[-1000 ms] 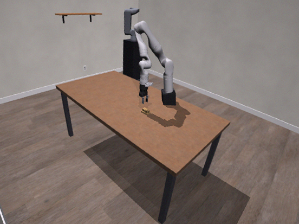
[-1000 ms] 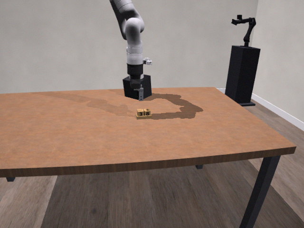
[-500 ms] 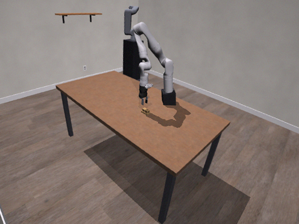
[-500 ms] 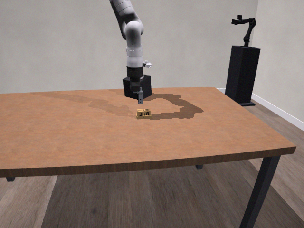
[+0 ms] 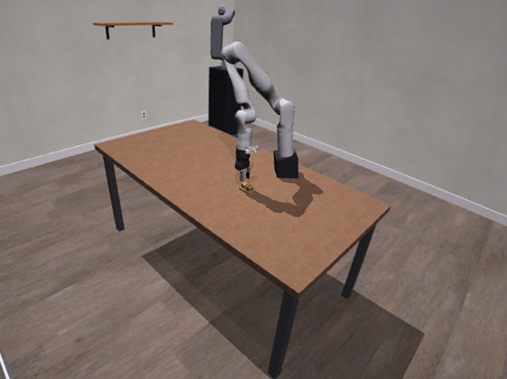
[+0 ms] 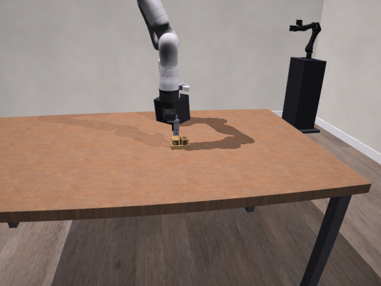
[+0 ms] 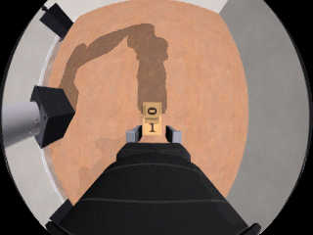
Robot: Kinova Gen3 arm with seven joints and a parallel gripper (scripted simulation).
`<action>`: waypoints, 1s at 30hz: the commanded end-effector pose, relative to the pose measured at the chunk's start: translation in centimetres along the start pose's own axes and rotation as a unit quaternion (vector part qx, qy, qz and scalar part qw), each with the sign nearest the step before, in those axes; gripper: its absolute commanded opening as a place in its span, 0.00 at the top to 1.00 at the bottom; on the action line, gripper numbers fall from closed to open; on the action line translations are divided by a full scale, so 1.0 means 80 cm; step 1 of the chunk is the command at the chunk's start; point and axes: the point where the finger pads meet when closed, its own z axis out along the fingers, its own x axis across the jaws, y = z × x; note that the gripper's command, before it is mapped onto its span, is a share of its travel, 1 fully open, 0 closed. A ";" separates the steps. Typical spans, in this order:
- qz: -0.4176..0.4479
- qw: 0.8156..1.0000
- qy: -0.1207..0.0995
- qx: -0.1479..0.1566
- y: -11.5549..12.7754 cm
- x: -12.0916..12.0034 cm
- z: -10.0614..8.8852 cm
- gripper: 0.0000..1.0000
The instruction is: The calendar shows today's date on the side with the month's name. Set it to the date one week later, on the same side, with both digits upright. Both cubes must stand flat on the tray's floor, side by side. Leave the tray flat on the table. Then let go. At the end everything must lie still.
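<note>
My hand (image 6: 175, 128) hangs just above the calendar, fingers spread wide with nothing between them. In the wrist view the two fingertips flank the nearer cube (image 7: 152, 127), whose top shows a 1; the farther cube (image 7: 153, 112) shows a 0 on top. Both cubes stand side by side in the small tray (image 6: 180, 146), which lies flat near the middle of the bench (image 6: 92, 172).

From the exterior view the side facing that camera reads 3 on the left cube (image 6: 175, 141) and 8 on the right cube (image 6: 184, 141). I cannot see the month's name from any view, so I cannot tell which side is the dated one.

What could go wrong, as I judge it: the cubes touch each other, so a finger coming down off-centre may land on a cube's top or wedge between the pair and knock one askew. If a finger catches the tray's low wall, I may drag or tip the tray. A cube lifted with a weak hold could slip while I turn it and land tilted on the rim. And if I read the wrong side, I would set the wrong date.

My wrist points straight down over the tray, the forearm rising nearly vertical above it, and the arm arches back to its dark base (image 5: 285, 165) on the bench behind.
</note>
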 end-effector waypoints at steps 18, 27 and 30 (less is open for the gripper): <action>-0.003 1.000 -0.005 0.002 -0.004 -0.005 0.020 0.10; -0.003 1.000 -0.005 0.002 -0.004 -0.005 0.021 0.10; -0.003 1.000 -0.005 0.002 -0.004 -0.005 0.021 0.10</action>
